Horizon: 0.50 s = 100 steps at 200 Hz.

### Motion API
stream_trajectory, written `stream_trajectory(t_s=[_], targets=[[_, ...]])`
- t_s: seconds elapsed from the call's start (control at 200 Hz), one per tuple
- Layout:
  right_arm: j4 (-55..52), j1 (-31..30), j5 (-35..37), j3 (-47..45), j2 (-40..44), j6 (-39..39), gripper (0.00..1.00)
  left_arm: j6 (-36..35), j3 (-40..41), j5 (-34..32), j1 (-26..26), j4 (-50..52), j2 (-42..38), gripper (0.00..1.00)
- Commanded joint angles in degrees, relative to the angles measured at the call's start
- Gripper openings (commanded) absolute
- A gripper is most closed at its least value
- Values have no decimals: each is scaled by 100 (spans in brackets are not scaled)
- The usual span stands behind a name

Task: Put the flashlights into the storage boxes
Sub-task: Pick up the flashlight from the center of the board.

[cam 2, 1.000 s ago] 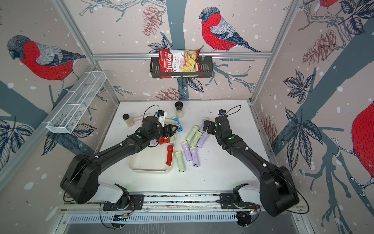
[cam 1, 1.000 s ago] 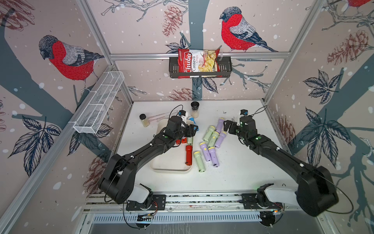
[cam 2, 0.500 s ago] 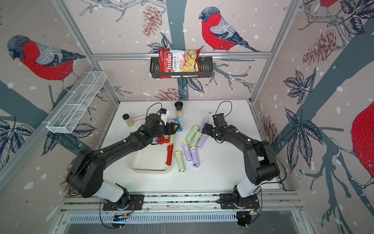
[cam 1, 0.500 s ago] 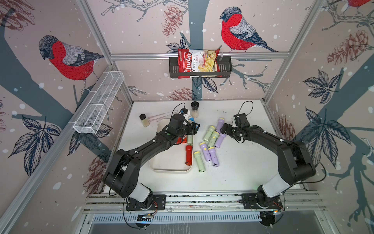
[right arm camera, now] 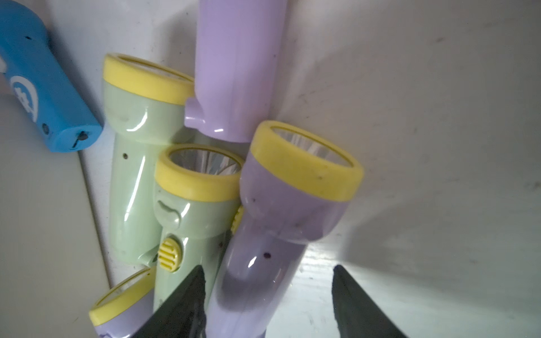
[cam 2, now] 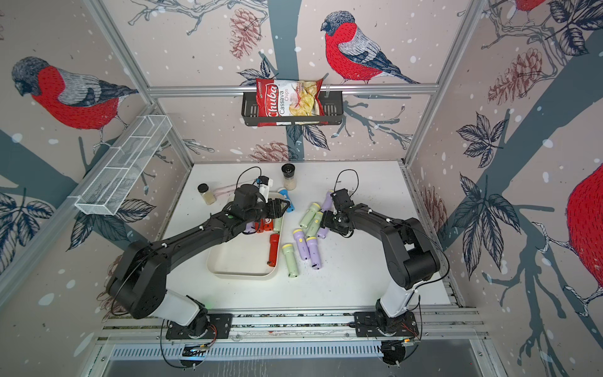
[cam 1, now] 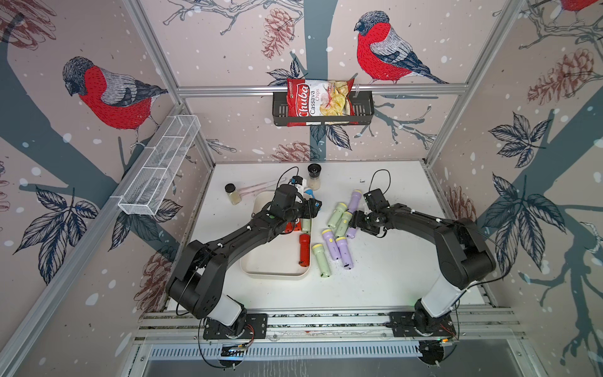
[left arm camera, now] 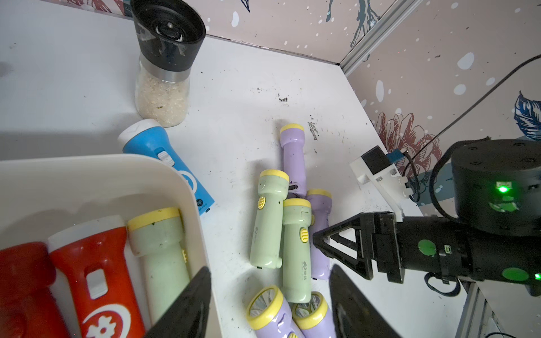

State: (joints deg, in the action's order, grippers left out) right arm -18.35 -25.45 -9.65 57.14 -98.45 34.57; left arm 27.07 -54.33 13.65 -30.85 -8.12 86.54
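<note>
The cream tray [cam 1: 274, 261] holds some torches [cam 1: 304, 249]. Beside it, the right claw [right arm camera: 268, 267] sits half closed around a purple torch [right arm camera: 287, 210], one side not touching yet. It could slip out, or drag the green torch [right arm camera: 190, 213] along. The left claw [left arm camera: 270, 267] is part open, empty.

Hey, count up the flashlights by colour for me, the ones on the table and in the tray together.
Lilac flashlights: 5 (one partly hidden in the tray)
Pale green flashlights: 4
Red flashlights: 3
Blue flashlight: 1
Total: 13 in view
</note>
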Motion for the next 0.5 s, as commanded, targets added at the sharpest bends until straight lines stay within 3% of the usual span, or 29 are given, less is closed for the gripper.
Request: stream_trajectory(t_s=[0.0, 0.12, 0.495], targets=[[-400, -7, 401, 73, -34, -46, 66, -14, 36, -55, -3, -74, -85, 63], [-645, -6, 777, 77, 19, -136, 65, -16, 45, -55, -2, -50, -85, 63], [-859, -202, 668, 57, -32, -283, 61, 1, 76, 25, -9, -129, -74, 63]])
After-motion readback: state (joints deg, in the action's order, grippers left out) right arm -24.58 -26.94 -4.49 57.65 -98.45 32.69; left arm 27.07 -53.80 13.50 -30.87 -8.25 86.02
